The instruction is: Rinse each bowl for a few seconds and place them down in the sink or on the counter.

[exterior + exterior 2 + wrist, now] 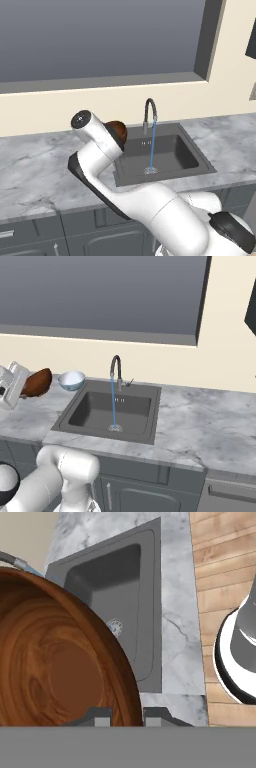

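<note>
Gripper (126, 714) was clamped on the rim of the brown bowl (55, 657): in the hand view one dark fingertip sat on each side of the rim at 6 o'clock, with the wood-grain inside of the bowl facing the camera and covering the left half of the shot. Bowl was held off the counter (200, 421), tipped on its side.

In the right base view the brown bowl (37, 382) hung at the hand at roughly 9 o'clock from the sink (145, 428), above the counter strip left of the basin, not over the basin itself. In the left base view the same bowl (118, 129) peeked out behind the arm's wrist, at about 10 o'clock from the sink (192, 160), near its back-left corner.

The pale blue bowl (71, 380) stood upright on the counter just beside the sink's back-left corner, at 3 o'clock from the brown bowl, close to it; could not tell whether the two touched.

Faucet (116, 368) stood at the back edge of the sink, spout arched forward. Water stream (114, 403) was running, a thin blue line falling straight down onto the drain (115, 428). In the hand view the drain (114, 627) showed just past the bowl's rim, at 1 o'clock from the bowl's centre, with the basin rolled sideways in that shot.

Window (100, 40) sat on the wall above the faucet, at 12 o'clock from the sink.
</note>
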Controlling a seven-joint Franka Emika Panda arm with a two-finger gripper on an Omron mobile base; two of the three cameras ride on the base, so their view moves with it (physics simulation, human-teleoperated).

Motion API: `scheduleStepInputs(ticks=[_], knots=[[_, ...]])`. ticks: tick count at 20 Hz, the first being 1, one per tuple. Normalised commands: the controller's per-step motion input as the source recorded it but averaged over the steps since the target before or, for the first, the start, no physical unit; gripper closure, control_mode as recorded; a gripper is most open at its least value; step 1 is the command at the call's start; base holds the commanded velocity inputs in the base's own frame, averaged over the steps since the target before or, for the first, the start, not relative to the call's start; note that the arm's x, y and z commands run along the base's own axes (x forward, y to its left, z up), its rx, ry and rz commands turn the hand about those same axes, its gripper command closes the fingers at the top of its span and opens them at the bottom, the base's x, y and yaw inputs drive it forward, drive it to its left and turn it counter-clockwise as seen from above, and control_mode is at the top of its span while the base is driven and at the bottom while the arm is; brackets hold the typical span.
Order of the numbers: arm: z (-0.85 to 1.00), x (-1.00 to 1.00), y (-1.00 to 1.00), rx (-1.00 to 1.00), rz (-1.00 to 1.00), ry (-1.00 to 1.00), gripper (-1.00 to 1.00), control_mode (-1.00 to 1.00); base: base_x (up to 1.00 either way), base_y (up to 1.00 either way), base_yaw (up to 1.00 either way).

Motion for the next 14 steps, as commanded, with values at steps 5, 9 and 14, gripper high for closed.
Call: scheduleStepInputs(ticks=[5, 9, 14], knots=[[0.0, 0.13, -0.25, 0.0, -0.09, 0.05, 1.0, -1.0, 0.0, 0.0, 0.0], [0.0, 0.29, -0.15, 0.0, -0.08, 0.1, 1.0, -1.0, 0.0, 0.0, 0.0], [0.0, 0.31, -0.3, 0.0, -0.1, 0.12, 1.0, -1.0, 0.0, 0.0, 0.0]])
